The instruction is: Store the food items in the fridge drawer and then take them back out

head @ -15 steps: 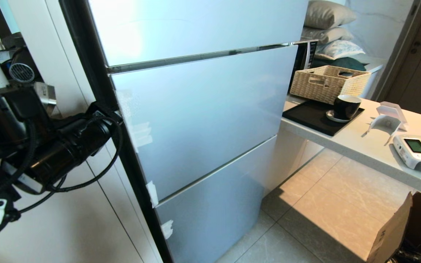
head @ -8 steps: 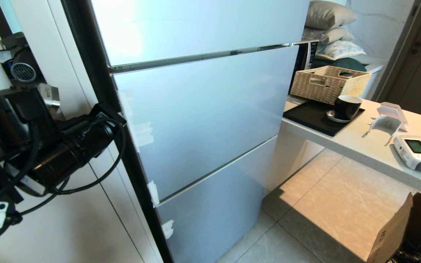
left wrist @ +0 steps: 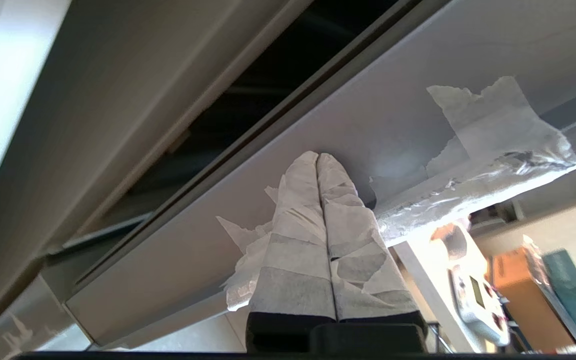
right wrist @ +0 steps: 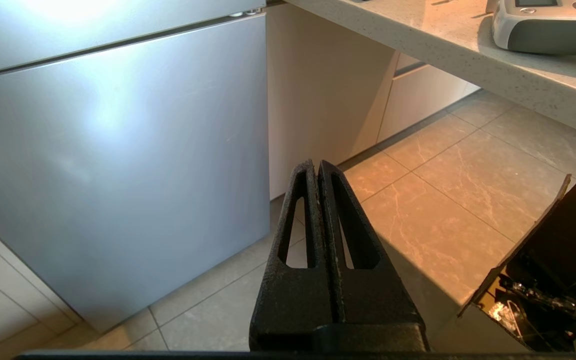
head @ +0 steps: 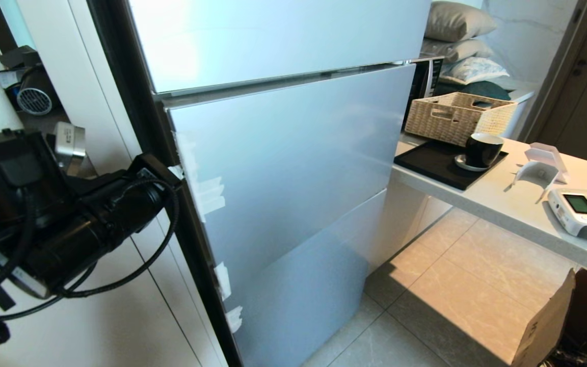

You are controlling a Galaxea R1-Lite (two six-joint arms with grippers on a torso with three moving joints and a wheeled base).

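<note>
Counting up first: three matte silver-blue door panels on the fridge, namely top panel, middle panel and bottom panel. Three spots of white tape down their left edge. Three pillows stacked at the back. One wicker basket, one dark cup on a saucer, one black tray, one white stand and one white remote.

Compared with a second ago: middle panel's left edge now swung out a little from the fridge body, with a dark gap along its top and its lower corner overlapping the bottom panel. Left arm sitting at the same height and a touch closer to the fridge edge. Nothing shifted over on the right.

Left gripper: tape-wrapped jaws pressed flat together, tips right up against the middle panel's edge beside a torn tape patch. Right gripper: black jaws squeezed together too, holding nothing, hanging above the floor near the bottom panel.

Fridge drawer and food items: out of sight in all three views, can't place them.

Room-wise: pale speckled tabletop to the right of the fridge, beige marbled floor tiles in warm sunlight, open cardboard box in the near right corner.
</note>
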